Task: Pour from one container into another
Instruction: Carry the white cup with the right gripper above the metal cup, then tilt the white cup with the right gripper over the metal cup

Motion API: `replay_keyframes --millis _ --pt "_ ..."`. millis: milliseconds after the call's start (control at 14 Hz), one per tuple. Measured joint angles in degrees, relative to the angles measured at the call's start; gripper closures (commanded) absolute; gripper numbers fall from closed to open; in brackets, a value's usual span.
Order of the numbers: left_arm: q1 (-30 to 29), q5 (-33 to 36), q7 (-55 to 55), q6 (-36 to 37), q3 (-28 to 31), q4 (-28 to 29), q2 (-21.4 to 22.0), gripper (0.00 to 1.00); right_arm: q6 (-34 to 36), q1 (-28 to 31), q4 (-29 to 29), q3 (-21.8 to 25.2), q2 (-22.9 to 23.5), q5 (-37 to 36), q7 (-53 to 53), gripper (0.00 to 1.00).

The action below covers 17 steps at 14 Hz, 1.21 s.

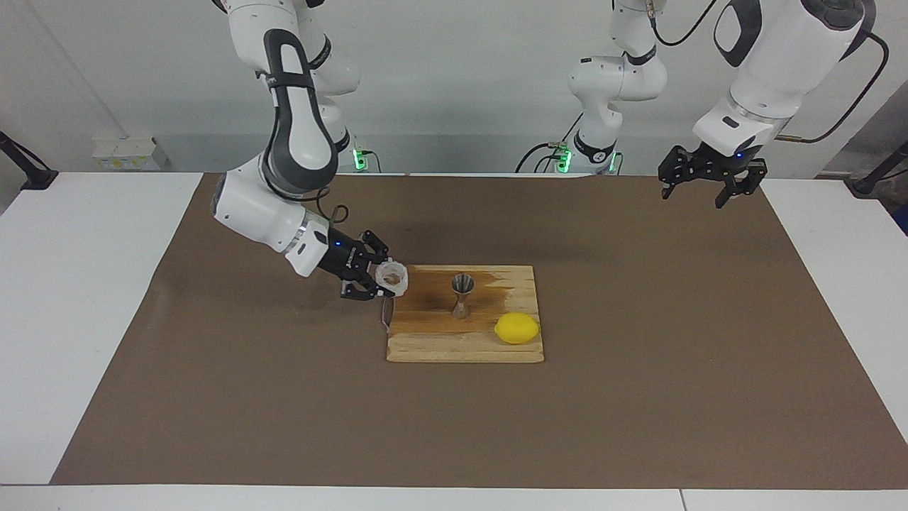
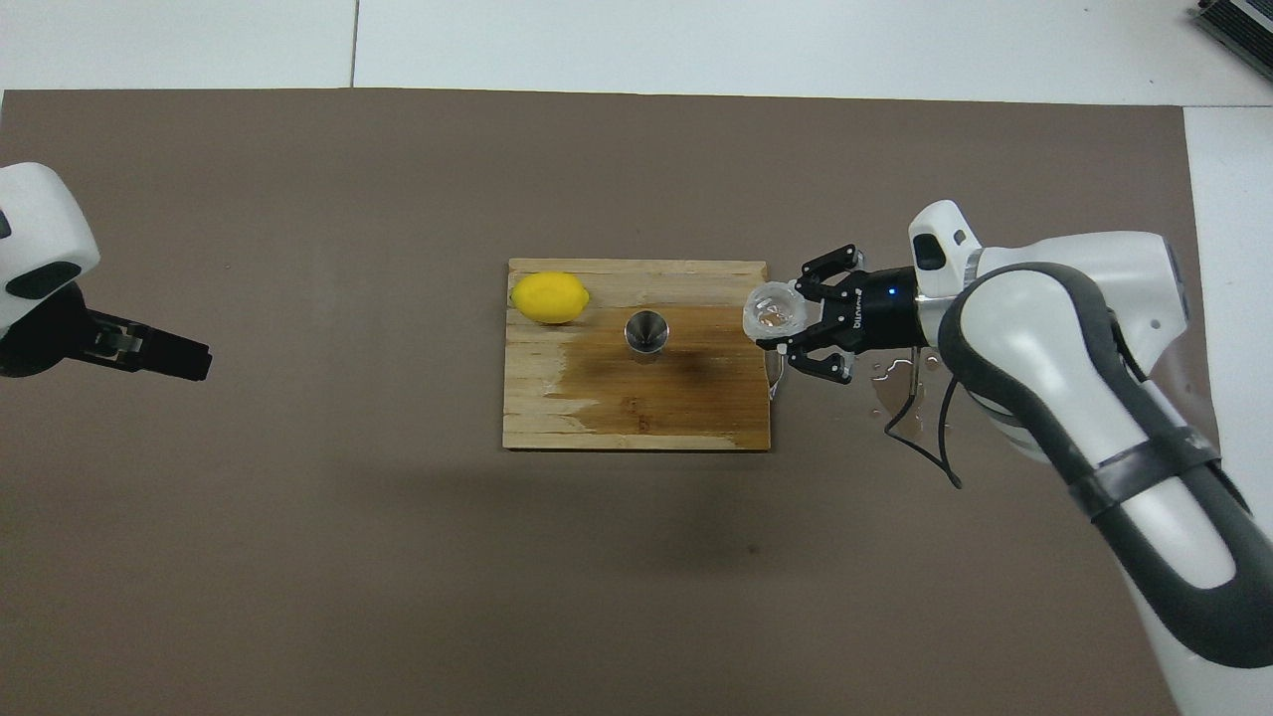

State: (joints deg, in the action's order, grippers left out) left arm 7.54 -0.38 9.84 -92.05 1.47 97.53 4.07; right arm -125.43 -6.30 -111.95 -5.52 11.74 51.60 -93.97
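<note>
No lettering anywhere is clear enough to read.

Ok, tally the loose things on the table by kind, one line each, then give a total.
Glass cup: 1, held in the right end effector over the board's edge
Steel jigger: 1, upright on the board
Lemon: 1, on the board
Wooden cutting board: 1
Total: 4
</note>
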Motion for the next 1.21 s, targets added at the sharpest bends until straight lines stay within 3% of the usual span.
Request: replay_keyframes --millis 357,714,1214 --pt "-0.1 0.0 0.0 0.0 0.2 0.0 0.0 0.00 -3.5 -7.7 5.4 0.0 0.4 -12.1 17.7 0.84" --pt "-0.1 0.0 0.0 0.0 0.2 0.0 0.0 0.00 -4.5 -12.2 8.1 0.0 1.8 -31.4 31.7 0.85" --pt "-0.1 0.0 0.0 0.0 0.2 0.0 0.0 0.00 -4.7 -14.8 8.5 0.0 2.3 -42.2 33.9 0.85"
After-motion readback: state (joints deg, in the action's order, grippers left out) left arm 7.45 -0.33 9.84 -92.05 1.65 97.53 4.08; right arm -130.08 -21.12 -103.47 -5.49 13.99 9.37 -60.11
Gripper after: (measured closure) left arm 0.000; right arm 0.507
